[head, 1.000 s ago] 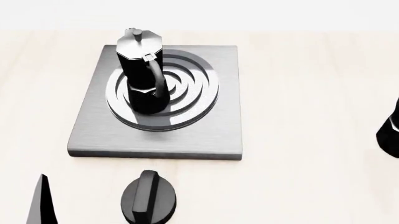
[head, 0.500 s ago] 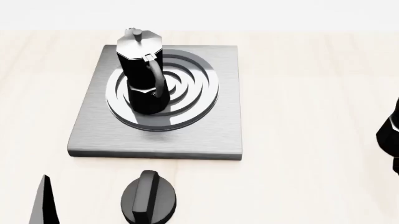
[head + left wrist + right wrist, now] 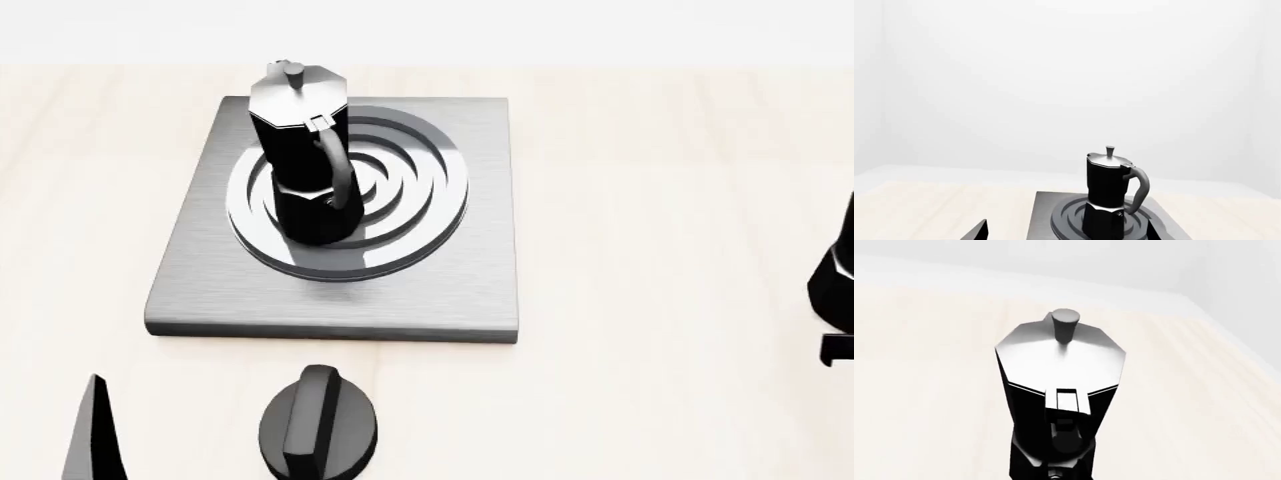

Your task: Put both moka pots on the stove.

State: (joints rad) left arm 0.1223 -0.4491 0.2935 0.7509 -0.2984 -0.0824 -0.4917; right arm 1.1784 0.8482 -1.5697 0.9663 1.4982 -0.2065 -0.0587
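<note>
Black moka pot [image 3: 304, 165] stands on stove [image 3: 461, 290] burner.

A short black round knob [image 3: 318, 425] sat on the pale wooden table [image 3: 641, 200], near its front edge. Behind the table stood a plain white wall [image 3: 1067, 75].

You've got a pale beige wood-grain tabletop [image 3: 641, 200]. Stove [image 3: 481, 290]: brushed grey w/ darker concentric rings. Moka pot [image 3: 304, 160] on it: glossy black, silvery lid. Second moka pot [image 3: 1057, 390]: same black body, silver-white lid. Knob [image 3: 318, 425]: black.
</note>
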